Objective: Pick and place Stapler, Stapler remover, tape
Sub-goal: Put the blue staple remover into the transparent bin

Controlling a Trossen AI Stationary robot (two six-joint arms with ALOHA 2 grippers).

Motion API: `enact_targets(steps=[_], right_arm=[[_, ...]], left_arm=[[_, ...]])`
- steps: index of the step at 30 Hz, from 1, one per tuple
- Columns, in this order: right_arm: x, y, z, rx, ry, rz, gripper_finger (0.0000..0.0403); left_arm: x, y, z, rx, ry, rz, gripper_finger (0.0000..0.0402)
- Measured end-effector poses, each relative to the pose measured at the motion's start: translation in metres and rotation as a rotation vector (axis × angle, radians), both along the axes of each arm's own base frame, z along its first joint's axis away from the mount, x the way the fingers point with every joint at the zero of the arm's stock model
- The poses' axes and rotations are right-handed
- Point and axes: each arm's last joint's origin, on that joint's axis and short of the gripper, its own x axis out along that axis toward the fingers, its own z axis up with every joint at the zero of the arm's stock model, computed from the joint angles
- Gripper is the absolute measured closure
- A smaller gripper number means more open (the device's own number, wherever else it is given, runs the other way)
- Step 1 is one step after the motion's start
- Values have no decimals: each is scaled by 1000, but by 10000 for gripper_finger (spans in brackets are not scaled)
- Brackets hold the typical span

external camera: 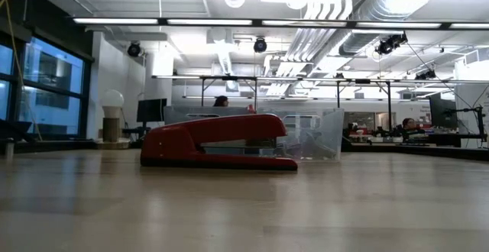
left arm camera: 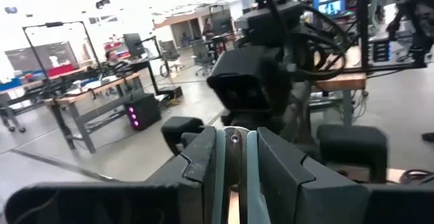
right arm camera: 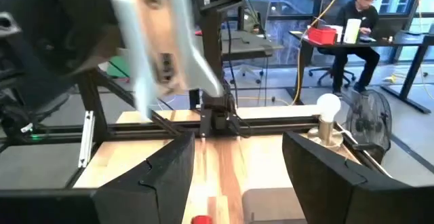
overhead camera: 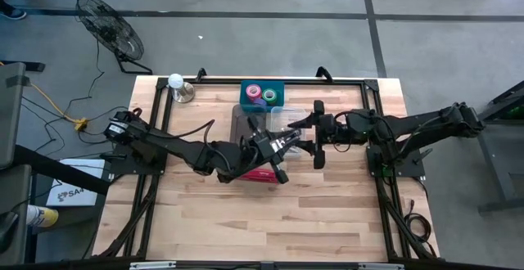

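High view: hung over the table [overhead camera: 246, 213], aimed straight down, far enough to take in both arms and floor all round. Low view: set at tabletop height, looking level across the boards into the room; shares the stapler [external camera: 218, 141] and clear bin [external camera: 317, 134] with the high view. Left wrist view: mounted behind the left gripper [left arm camera: 234, 163], facing the right arm close up, room beyond. Right wrist view: behind the right gripper [right arm camera: 237, 163], looking along the tabletop toward the bulb [right arm camera: 329, 106] and fan [right arm camera: 366, 119], both also seen from above.
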Motion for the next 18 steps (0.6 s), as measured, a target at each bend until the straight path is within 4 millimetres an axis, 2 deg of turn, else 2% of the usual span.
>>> enact_targets(steps=[7,18], right_arm=[[0,4,8,-5,-78,119,187],[-1,4,14,-71,-149,81,187]], left_arm=[[0,1,-2,7,21,15,323],[1,0,-2,-25,0,-12,323]])
